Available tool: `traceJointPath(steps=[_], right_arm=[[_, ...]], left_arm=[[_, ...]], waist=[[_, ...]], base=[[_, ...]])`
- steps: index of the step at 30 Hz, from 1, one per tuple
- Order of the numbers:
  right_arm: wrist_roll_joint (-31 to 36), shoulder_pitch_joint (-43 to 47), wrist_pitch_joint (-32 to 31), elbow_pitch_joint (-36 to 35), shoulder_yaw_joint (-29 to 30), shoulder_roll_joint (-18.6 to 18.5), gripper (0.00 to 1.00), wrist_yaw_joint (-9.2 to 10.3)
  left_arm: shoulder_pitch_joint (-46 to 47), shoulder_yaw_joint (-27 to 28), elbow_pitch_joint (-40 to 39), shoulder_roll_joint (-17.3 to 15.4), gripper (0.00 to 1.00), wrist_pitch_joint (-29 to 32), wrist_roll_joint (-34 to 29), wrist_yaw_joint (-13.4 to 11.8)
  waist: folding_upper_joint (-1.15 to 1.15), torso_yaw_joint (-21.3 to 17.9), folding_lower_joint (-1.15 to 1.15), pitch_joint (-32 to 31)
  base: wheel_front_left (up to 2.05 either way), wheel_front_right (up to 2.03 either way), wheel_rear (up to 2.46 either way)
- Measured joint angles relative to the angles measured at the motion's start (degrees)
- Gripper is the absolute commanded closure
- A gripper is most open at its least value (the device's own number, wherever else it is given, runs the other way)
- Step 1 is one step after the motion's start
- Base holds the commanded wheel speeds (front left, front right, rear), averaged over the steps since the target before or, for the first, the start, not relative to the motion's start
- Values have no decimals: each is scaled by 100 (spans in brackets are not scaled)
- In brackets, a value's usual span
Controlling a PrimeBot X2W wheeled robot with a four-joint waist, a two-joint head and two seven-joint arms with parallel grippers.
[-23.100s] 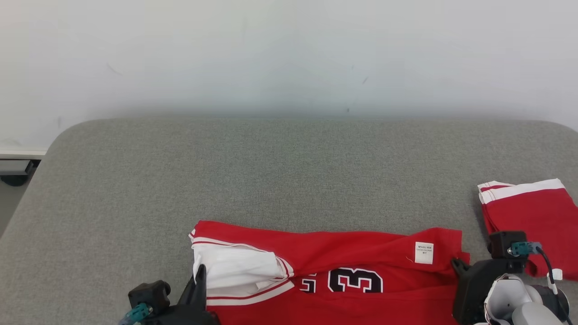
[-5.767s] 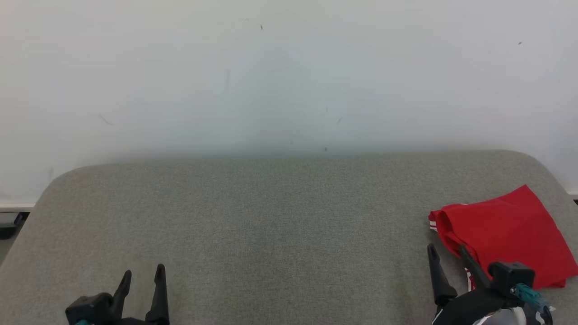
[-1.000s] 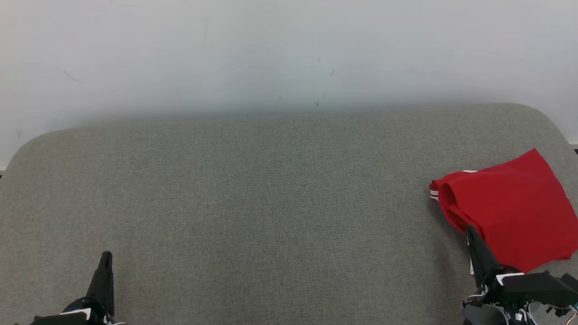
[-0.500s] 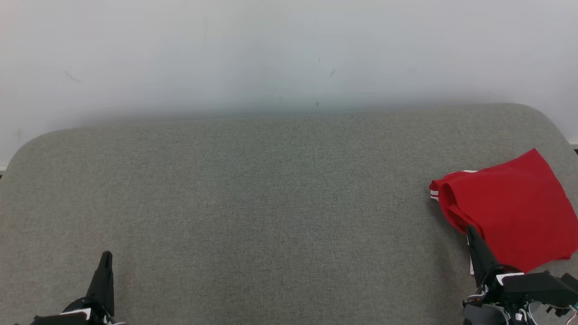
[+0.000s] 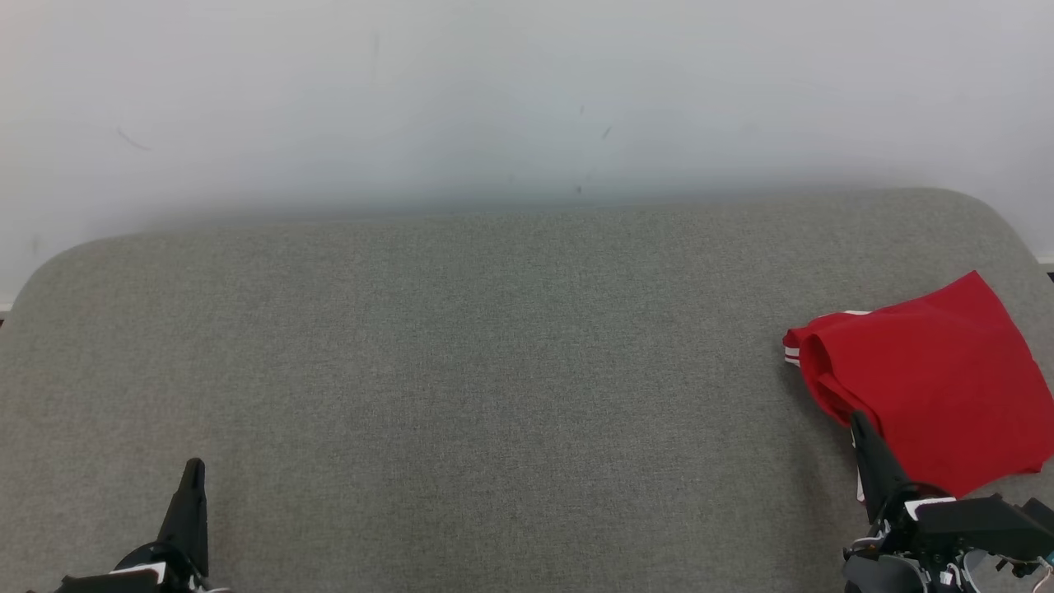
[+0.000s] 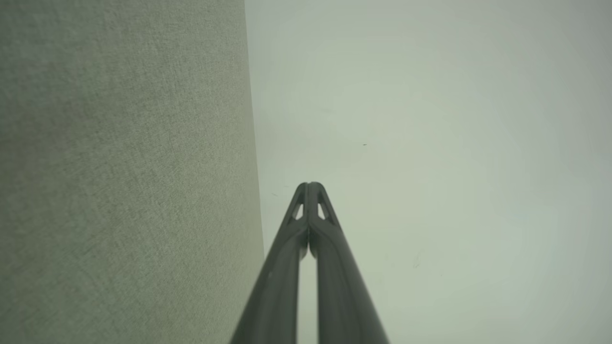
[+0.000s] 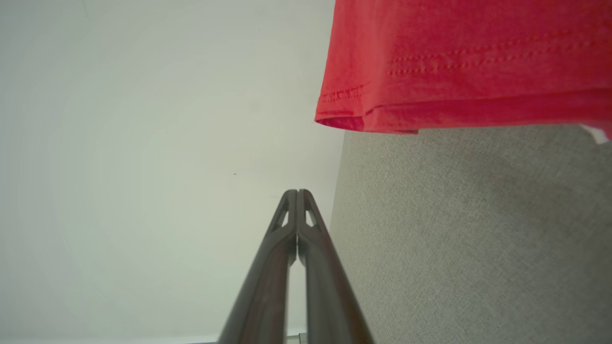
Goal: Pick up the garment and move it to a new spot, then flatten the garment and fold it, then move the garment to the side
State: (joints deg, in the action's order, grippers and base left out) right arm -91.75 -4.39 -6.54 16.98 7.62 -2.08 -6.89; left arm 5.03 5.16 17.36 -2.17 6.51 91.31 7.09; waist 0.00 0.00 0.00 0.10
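Folded red garment lies at three o'clock on the grey surface, set aside as the task requires. Left gripper at seven o'clock and right gripper at five o'clock: fingers pressed together, empty, apparently parked. Task judged complete.

Even soft light, faint shadows, sharp

No legible text, number, brand or sign is found on any surface. The folded red fabric garment presents plain cloth; the white scrap at its edge is too small to read.
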Motion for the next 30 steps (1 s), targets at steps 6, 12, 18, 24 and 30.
traceJointPath(steps=[6,12,18,24,30], right_arm=[[0,0,0,-1,0,0,100,0],[0,0,-1,-2,0,0,100,0],[0,0,0,-2,0,0,100,0],[0,0,0,-3,0,0,100,0],[0,0,0,-3,0,0,100,0]], left_arm=[[0,0,-2,0,100,0,0,0],[0,0,-7,1,100,0,0,0],[0,0,-9,1,100,0,0,0],[0,-1,-11,1,100,0,0,0],[0,-1,-12,1,100,0,0,0]], waist=[[0,0,0,0],[0,0,0,0],[0,0,0,0],[0,0,1,0],[0,0,1,1]], base=[[0,0,0],[0,0,0],[0,0,0],[0,0,0],[0,0,0]])
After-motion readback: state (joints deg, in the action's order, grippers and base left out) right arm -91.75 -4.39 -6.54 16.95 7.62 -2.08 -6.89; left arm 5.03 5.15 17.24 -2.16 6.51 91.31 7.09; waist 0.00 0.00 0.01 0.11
